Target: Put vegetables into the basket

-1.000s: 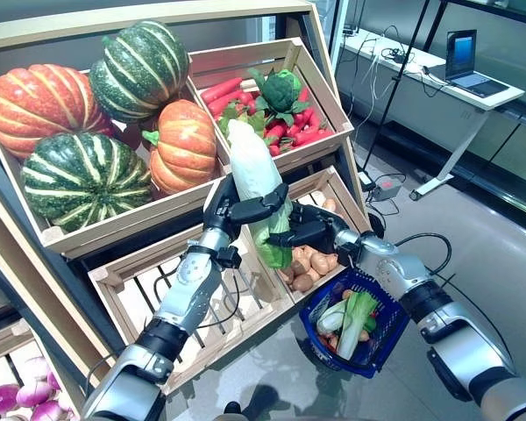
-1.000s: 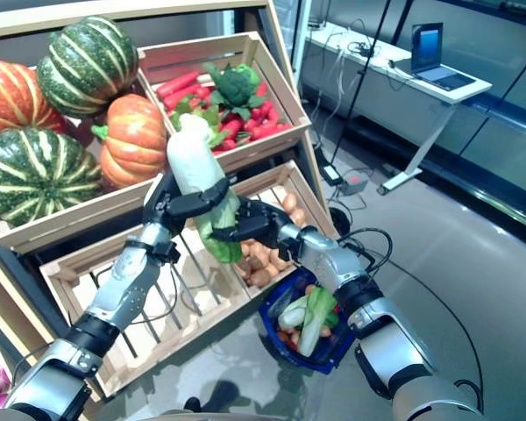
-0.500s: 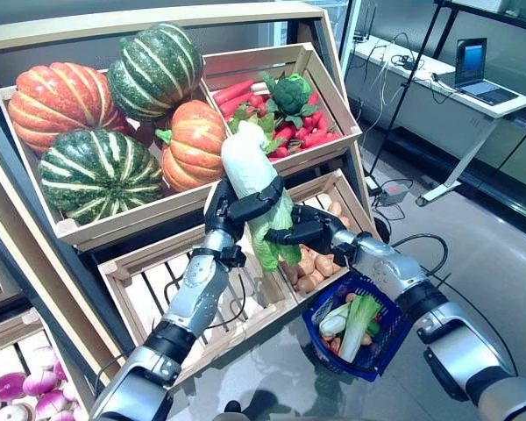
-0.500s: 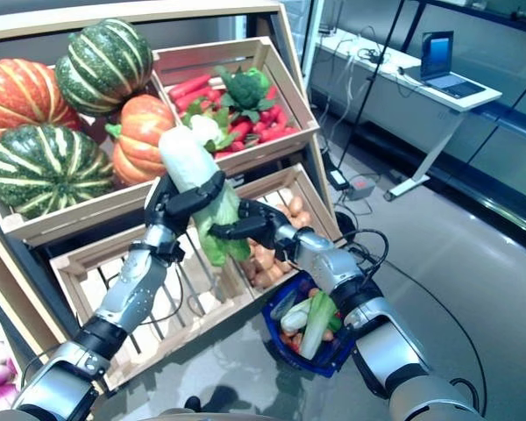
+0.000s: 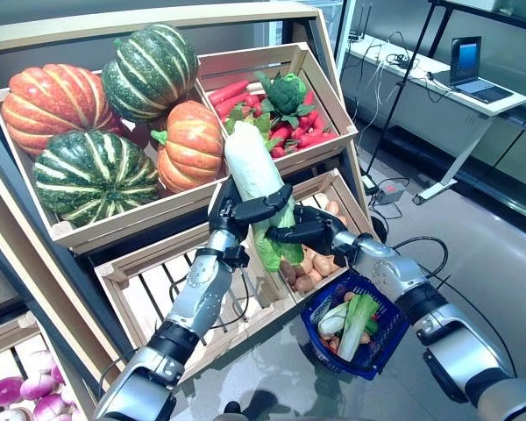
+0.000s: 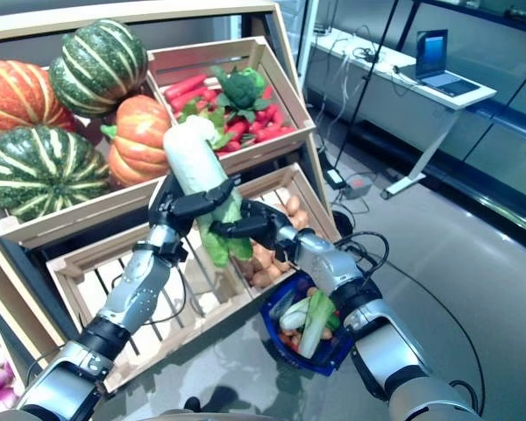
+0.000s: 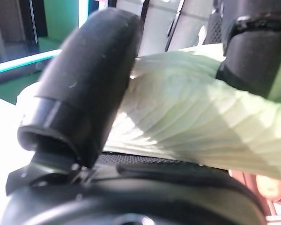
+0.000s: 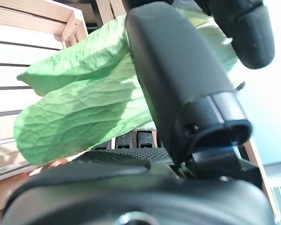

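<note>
The long pale napa cabbage (image 5: pixel 257 180) stood nearly upright, white stalk end up, green leaves down. The left hand (image 5: pixel 238 209) curled around its middle; the right hand (image 5: pixel 309 232) clasped the leafy end, above the blue plastic basket (image 5: pixel 382 346).

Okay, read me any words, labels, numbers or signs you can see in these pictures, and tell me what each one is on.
No readable text shows in any view.
Laptop on the white desk: the screen glows blue, too small to read.
Wooden crates, pumpkins and blue basket: no labels or price signs visible.
Napa cabbage held by the left robot hand and right robot hand: no sticker or tag.
</note>
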